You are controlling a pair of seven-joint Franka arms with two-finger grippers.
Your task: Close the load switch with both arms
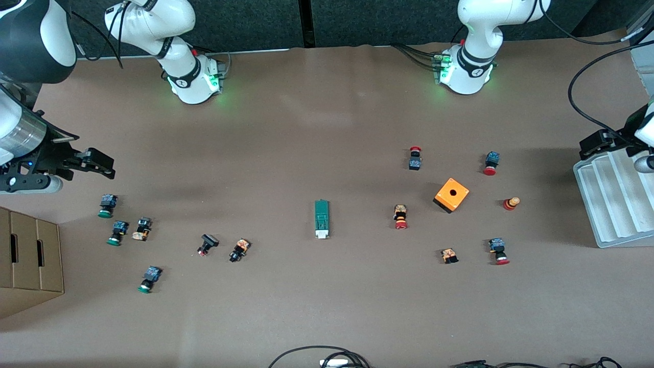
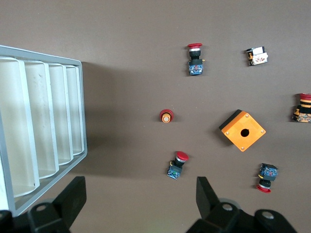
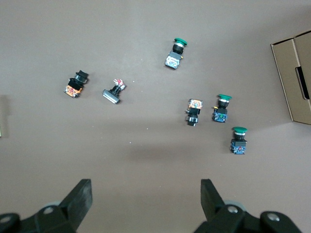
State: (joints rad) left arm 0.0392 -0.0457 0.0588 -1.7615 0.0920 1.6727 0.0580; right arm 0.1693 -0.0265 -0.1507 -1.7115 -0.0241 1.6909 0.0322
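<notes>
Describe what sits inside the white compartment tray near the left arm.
The white tray shows only bare channels, nothing lying in them. The open left gripper hangs above its edge; one end runs out of frame, unseen.

Surface: brown matte table [image 1: 327, 117].
Centre: narrow green rectangular load switch [image 1: 321, 219] with white tab at the end nearer the front camera, lying flat.
Left arm's end: orange square box with round hole [image 1: 451, 194]; red-capped push buttons [image 1: 415, 158] scattered around it; small red-and-yellow knob [image 1: 511, 203] upright; grey ribbed plastic tray [image 1: 615, 197] at the edge.
Right arm's end: green-capped push buttons [image 1: 107, 205], black and orange switch parts [image 1: 239, 250]; brown cardboard box [image 1: 28, 260] at the edge.
Front camera's edge: black cables [image 1: 319, 356].
</notes>
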